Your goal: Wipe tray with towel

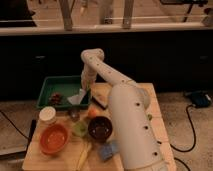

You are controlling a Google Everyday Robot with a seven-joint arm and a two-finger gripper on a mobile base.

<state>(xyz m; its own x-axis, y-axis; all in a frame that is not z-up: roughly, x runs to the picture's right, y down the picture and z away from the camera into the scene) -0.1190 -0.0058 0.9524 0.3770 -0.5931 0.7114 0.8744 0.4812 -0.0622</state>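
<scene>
A green tray (50, 85) sits at the back left of the wooden table. A pale towel (77, 98) lies bunched in the tray's right part, rising to a peak under my gripper (85, 89). The gripper hangs from the white arm (107, 72) over the tray's right side and is shut on the towel's top. A small dark object (56, 98) lies in the tray to the left of the towel.
On the wooden table (155, 107) in front of the tray stand a white jar (48, 115), an orange bowl (53, 138), a dark bowl (99, 127), an orange fruit (92, 113) and a blue sponge (107, 149). A cable (192, 125) runs on the floor at right.
</scene>
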